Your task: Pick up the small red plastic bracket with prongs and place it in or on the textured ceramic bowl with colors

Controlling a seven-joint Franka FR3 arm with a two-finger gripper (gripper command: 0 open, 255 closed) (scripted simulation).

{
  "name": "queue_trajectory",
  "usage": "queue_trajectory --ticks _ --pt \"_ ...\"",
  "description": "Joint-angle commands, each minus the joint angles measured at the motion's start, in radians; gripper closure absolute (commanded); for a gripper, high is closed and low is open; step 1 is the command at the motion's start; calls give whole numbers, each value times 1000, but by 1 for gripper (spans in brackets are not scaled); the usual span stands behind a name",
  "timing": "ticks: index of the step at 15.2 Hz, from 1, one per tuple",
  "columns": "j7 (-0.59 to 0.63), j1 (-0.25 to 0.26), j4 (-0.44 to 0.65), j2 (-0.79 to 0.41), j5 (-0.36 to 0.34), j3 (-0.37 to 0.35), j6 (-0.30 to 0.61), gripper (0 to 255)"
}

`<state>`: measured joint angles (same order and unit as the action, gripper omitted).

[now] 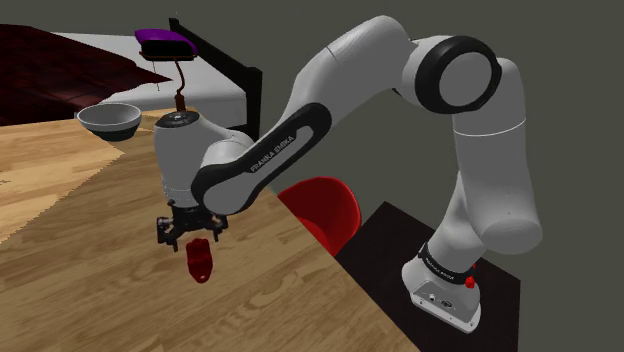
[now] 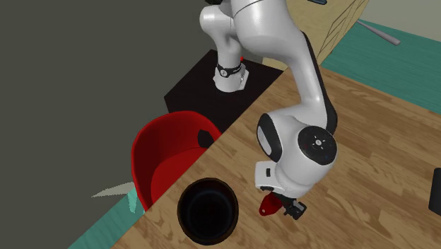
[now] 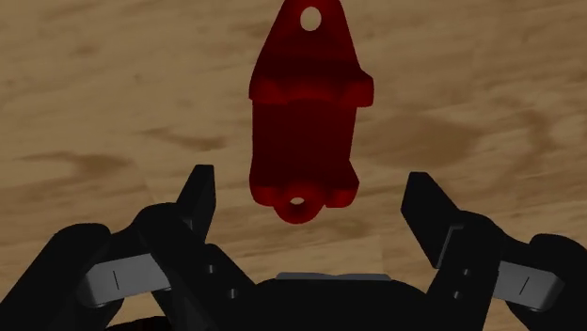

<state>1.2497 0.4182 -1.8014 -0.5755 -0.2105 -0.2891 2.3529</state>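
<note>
Pre-grasp step. The gripper (image 3: pixel 310 193) hovers over the red bracket (image 3: pixel 306 113) with its fingers wide apart, not touching it. The bracket lies on the wooden table (image 1: pixel 90 290). Next move: lower, close, lift and carry to the bowl (image 1: pixel 108 120), well apart. The table edge and a red chair (image 1: pixel 325 205) are near; the path toward the bowl looks open.

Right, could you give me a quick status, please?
Hand open above bracket, no contact. Bracket lying on table. Bowl stands apart. Nothing blocking the grasp.
</note>
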Motion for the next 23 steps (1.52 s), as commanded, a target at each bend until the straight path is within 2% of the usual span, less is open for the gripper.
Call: queue_trajectory --ticks 1,5,12,13,23 --pt "21 10 -1 -15 -10 9 16 0" --pt "28 17 1 -49 -21 18 48 0" --pt "28 17 1 -49 -21 18 47 0" --pt "28 17 1 -49 -21 18 47 255" --pt "26 15 0 -40 -18 16 39 255"
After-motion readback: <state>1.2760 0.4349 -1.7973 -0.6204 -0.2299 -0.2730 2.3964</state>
